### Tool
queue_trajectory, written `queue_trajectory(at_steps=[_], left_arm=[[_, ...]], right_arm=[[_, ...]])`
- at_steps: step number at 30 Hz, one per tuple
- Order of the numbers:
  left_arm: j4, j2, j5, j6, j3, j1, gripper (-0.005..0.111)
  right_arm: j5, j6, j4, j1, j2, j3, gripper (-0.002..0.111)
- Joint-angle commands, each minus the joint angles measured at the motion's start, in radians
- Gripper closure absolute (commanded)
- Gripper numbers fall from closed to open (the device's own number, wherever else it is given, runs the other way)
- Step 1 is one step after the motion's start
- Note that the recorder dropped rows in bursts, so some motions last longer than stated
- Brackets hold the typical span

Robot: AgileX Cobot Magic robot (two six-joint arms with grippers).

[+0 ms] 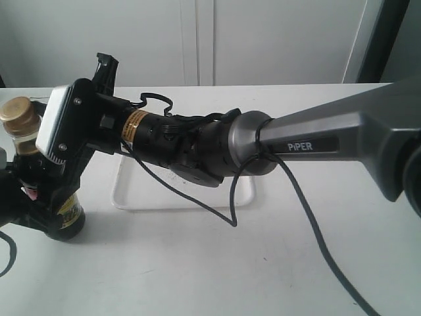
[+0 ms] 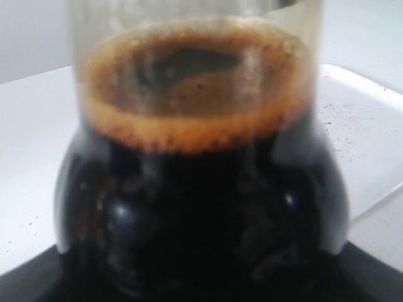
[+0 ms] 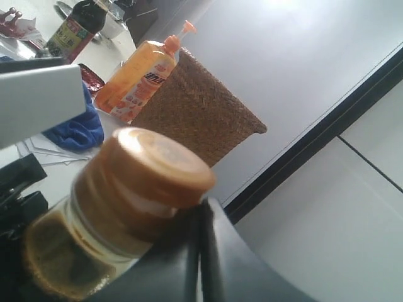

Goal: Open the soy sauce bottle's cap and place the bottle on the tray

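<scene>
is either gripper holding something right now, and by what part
The left gripper holds the soy sauce bottle around its lower body. The right gripper is up at the cap; it does not grip the cap.

A: What do you see of the bottle (image 1: 41, 197)?
B: You see clear glass, dark sauce with a foamy brown ring, standing upright left of the tray (image 1: 131, 191), off it.

A: And the cap (image 1: 18, 116)?
B: Gold-brown, round, closed flat on the neck. Your tray is white, low-rimmed, speckled.
</scene>
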Motion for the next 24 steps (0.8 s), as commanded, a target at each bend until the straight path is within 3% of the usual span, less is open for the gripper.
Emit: queue_trajectory(at_steps=[1,24], left_arm=[[0.016,-0.002,0.005,-0.004,0.007,0.000,0.107],[0.016,-0.002,0.005,-0.004,0.007,0.000,0.107]], right_arm=[[-0.034,0.006,-0.026,0.002,-0.001,-0.004,0.108],[-0.091,0.019,-0.048,0.077,-0.118,-0.004,0.108]])
